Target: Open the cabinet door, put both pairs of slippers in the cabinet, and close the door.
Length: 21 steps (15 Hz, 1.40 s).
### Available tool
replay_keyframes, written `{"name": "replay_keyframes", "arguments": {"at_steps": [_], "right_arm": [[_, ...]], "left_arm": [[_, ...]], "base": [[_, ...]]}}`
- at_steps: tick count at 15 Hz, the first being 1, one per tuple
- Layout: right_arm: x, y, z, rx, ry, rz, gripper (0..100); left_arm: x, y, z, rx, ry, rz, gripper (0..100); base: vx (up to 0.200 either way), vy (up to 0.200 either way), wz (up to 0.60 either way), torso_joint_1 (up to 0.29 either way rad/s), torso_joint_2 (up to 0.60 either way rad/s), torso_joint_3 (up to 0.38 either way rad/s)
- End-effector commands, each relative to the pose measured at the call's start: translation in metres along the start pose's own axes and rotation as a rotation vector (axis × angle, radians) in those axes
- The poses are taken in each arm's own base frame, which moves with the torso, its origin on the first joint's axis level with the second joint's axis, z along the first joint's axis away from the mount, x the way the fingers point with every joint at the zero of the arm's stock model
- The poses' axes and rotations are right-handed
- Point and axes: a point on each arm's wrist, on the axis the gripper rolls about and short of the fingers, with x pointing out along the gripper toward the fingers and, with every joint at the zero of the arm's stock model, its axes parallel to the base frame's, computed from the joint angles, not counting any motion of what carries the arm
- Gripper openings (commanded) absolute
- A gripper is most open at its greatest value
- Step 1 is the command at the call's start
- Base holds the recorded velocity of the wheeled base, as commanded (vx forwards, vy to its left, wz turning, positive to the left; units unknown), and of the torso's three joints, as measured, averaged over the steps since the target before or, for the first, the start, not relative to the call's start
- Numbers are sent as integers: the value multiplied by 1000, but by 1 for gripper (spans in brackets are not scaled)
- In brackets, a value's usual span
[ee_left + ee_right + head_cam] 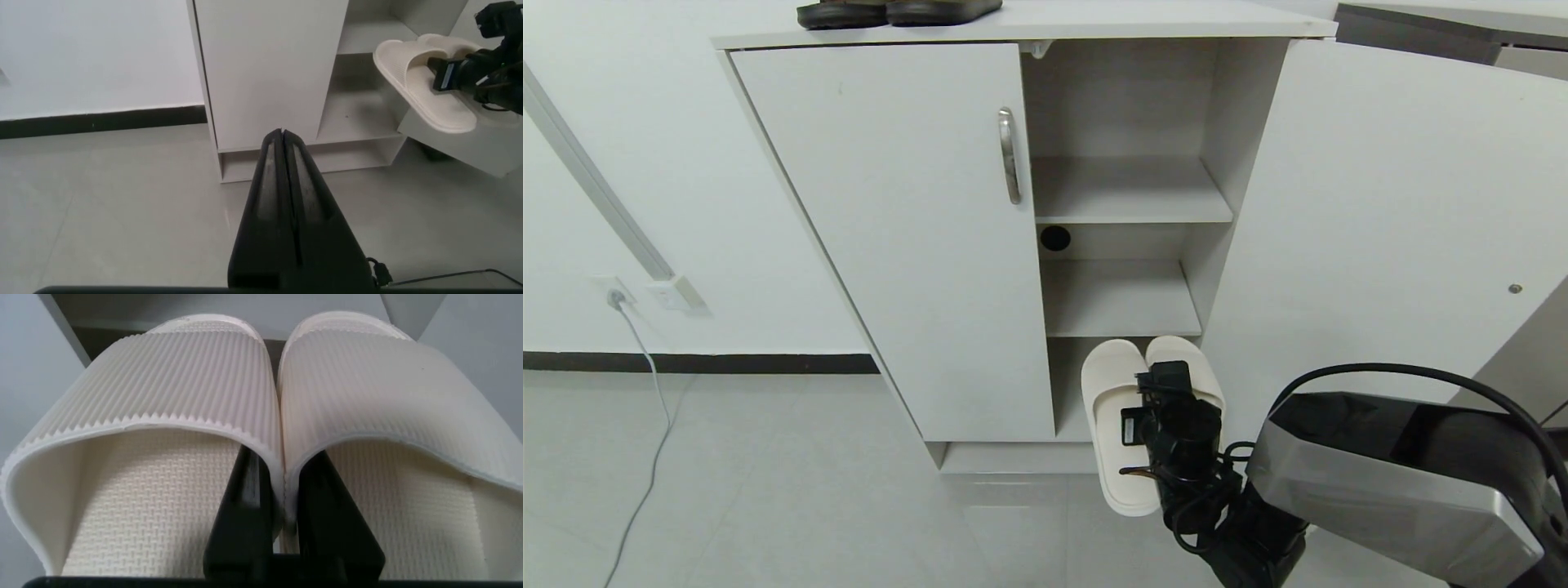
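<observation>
**White slippers held at the open cabinet**

In the head view the right claw (1170,377), at 5 o'clock, is clamped on the inner straps of both white slippers (1112,408). It holds them side by side, toes toward the lowest compartment of the cabinet (890,245). The right door (1380,204) stands open at 3 o'clock. The dark slippers (894,10) lie on the cabinet top at 11 o'clock. The left claw (282,135) is pressed fully closed and empty.

There are 2 white slippers (1115,408), 2 dark slippers (898,11), and 1 cabinet (1094,20) with 2 doors (898,229).
</observation>
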Motion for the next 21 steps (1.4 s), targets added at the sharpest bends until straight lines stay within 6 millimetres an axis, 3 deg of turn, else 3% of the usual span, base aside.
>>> {"name": "replay_keyframes", "arguments": {"at_steps": [1, 14, 16, 21], "right_arm": [[-1, 0, 3, 2, -3, 1, 0], [0, 0, -1, -10, 9, 2, 0], [8, -3, 2, -6, 6, -11, 0], [24, -5, 9, -5, 5, -14, 0]], "left_arm": [[0, 0, 0, 0, 1, 0, 0], [0, 0, 0, 2, 0, 0, 0], [0, 0, 0, 2, 0, 0, 0], [0, 0, 0, 0, 0, 0, 0]], "base": [[0, 0, 0, 0, 0, 0], [185, 0, 0, 3, 2, 3], [200, 0, 0, 2, 0, 2], [0, 0, 0, 0, 0, 0]]}}
